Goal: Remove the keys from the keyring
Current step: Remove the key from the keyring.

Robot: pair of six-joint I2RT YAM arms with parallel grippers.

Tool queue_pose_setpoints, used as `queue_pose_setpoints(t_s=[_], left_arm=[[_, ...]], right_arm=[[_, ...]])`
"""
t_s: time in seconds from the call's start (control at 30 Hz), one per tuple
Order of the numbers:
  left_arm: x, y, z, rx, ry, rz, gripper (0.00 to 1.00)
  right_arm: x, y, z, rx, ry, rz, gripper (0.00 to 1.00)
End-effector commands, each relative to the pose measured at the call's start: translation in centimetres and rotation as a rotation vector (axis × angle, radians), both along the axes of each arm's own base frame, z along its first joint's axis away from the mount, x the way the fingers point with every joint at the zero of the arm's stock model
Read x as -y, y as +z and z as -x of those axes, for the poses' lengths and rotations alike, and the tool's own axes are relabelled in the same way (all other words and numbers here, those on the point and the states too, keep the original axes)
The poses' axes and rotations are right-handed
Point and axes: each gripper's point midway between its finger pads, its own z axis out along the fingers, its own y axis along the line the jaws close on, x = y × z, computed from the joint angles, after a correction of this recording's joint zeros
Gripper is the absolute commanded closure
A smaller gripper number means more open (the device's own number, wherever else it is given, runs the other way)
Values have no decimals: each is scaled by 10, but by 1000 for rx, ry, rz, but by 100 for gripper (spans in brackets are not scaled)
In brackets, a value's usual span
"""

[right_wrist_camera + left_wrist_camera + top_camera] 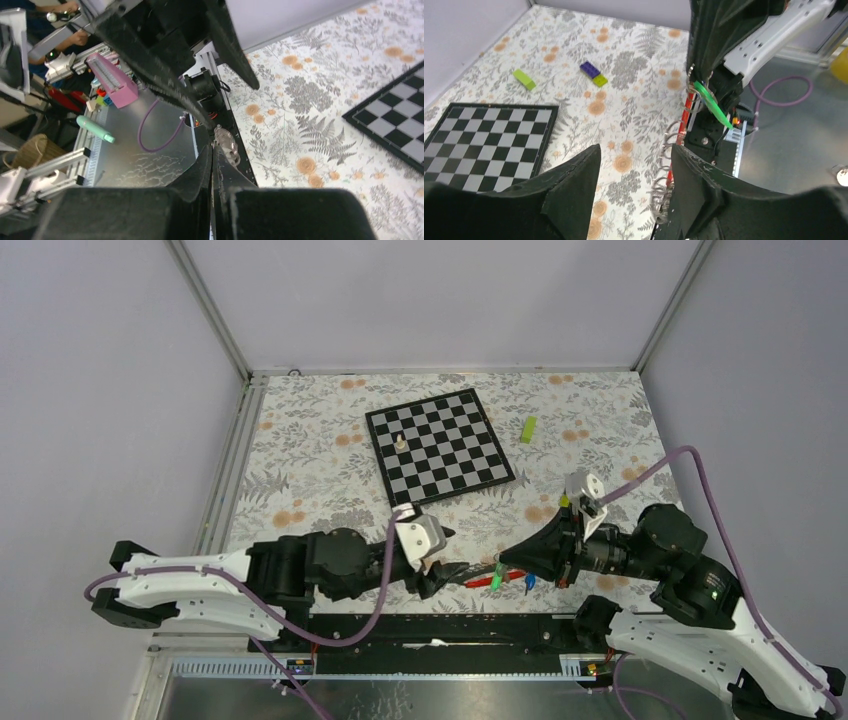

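The keyring (692, 102) hangs at the tip of my right gripper (503, 560), which is shut on it. A green key (711, 103) dangles from the ring. Its chain (667, 150) and red strap (682, 125) trail down toward my left gripper (635, 148). That gripper is open, and the chain rests against its right finger (694, 175). From above, the green key (496, 580), a blue key (528, 585) and the red strap (476, 582) lie between the two grippers near the table's front edge. In the right wrist view the silvery ring (227, 148) sits beside the shut tips of the right gripper (213, 146).
A chessboard (440, 445) with one small pale piece (401, 441) lies at the back middle. A lime-green block (528, 428) sits right of it, and a purple-and-yellow block (593, 73) lies on the floral cloth. A black rail (450, 625) runs along the near edge.
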Motion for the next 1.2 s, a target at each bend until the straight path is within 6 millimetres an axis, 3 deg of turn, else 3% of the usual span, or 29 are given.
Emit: queue_pose_setpoints(t_s=[0.0, 0.4, 0.93, 1.03, 1.17], left_arm=[[-5, 50, 9, -6, -50, 233, 39], [9, 67, 27, -38, -148, 384, 41], [33, 52, 51, -74, -280, 380, 44], [35, 54, 51, -84, -278, 415, 49], [38, 55, 49, -88, -268, 444, 65]], right_arm=[[0, 28, 19, 231, 126, -123, 100], [8, 29, 35, 489, 215, -172, 100], [16, 37, 39, 631, 221, -197, 100], [15, 40, 39, 644, 215, -210, 100], [14, 43, 39, 651, 214, -231, 100]])
